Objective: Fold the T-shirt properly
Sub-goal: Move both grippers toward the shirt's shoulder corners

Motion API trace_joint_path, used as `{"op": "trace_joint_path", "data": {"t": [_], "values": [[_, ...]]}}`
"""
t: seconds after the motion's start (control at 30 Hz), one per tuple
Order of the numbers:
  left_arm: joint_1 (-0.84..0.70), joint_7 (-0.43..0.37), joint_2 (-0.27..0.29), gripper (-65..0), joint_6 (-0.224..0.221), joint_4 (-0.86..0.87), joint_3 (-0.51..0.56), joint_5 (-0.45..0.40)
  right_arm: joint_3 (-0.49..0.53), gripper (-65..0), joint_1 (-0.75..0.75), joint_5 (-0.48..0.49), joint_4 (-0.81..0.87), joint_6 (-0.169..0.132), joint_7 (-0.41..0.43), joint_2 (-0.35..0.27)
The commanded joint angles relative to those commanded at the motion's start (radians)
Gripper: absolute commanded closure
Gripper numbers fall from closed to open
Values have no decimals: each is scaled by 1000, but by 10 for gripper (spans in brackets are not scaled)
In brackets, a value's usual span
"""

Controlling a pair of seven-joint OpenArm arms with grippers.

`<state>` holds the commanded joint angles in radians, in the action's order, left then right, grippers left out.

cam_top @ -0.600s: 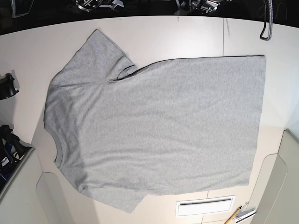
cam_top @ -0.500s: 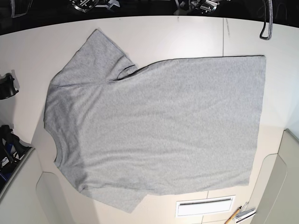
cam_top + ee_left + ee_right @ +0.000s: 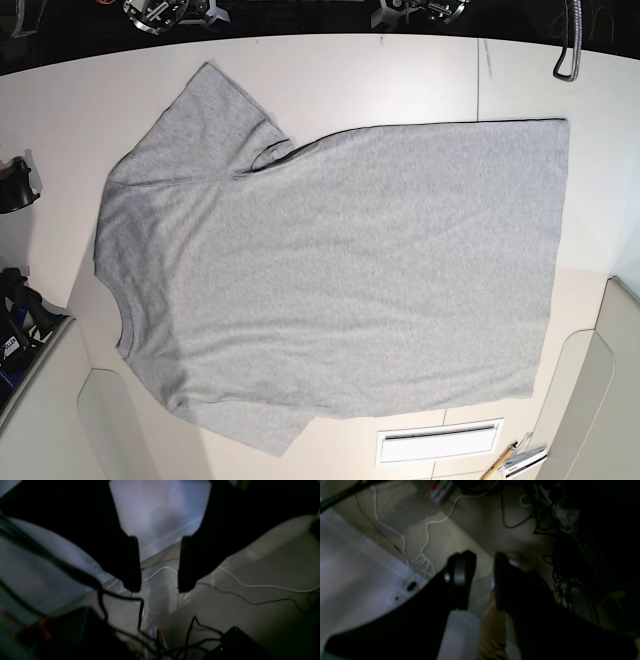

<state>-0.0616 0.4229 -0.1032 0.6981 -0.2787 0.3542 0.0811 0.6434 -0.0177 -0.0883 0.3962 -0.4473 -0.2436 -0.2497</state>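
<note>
The light grey T-shirt [image 3: 340, 270] lies spread flat on the white table [image 3: 380, 80] with its plain side up and no lettering showing. The neck [image 3: 125, 320] is at the left and the hem [image 3: 555, 260] at the right. One sleeve [image 3: 200, 120] points to the far edge; the other [image 3: 270, 430] is at the near edge. My left gripper [image 3: 158, 565] is open and empty, off the table over the floor. My right gripper [image 3: 482, 580] is open and empty, also off the table. Only bits of the arms [image 3: 165, 12] [image 3: 415, 10] show at the far edge.
Black fixtures [image 3: 15, 185] [image 3: 20, 315] sit at the left edge. A white slotted plate [image 3: 440, 440] and pens [image 3: 515, 460] lie at the near edge. A black cable loop [image 3: 570, 50] hangs at the far right. Floor cables [image 3: 250, 585] show below.
The arm parts at the far edge have shifted a little left. The T-shirt has not moved.
</note>
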Motion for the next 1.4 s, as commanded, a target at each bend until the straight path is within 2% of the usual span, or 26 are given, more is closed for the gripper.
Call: {"op": "trace_joint_path", "data": {"t": [0.1,0.13,0.17,0.3,0.47,0.6,0.7,0.8,0.87,0.9,1.17,1.3,1.4], "values": [[-14,0,-14,-277,0,-18,0,12,0,-168,-8,-19,5,-105,0,-1],[-28,0,-17,-277,0,-35,0,11,0,-168,-15,-11,7,-128,0,-3],[-44,0,-25,-277,0,-58,0,11,0,-168,-27,0,12,-134,0,-9],[-143,0,-68,-277,0,-200,0,13,0,-167,-105,3,110,-134,-2,-75],[-302,1,-159,-277,0,-459,-32,134,0,-167,-221,124,360,-144,-56,-223],[-444,1,-177,-277,0,-663,-188,158,-9,-167,-319,192,591,-144,-109,-330],[-543,0,-177,-277,0,-810,-322,183,-65,-167,-397,238,750,-144,-109,-383],[-636,1,-177,-277,0,-959,-410,193,-172,-167,-474,277,882,-144,-146,-393],[-700,1,-177,-277,0,-1063,-451,195,-251,-162,-517,341,966,-146,-214,-393],[-732,1,-177,-277,0,-1117,-470,209,-290,-157,-534,371,1006,-164,-245,-394],[-967,13,-177,-277,0,-1524,-631,303,-552,-147,-626,635,1336,-171,-463,-393],[-1026,61,-177,-277,0,-1672,-752,407,-656,-148,-626,832,1491,-171,-593,-393],[-1041,107,-177,-278,0,-1746,-855,509,-756,-157,-625,891,1561,-170,-606,-386]]}}
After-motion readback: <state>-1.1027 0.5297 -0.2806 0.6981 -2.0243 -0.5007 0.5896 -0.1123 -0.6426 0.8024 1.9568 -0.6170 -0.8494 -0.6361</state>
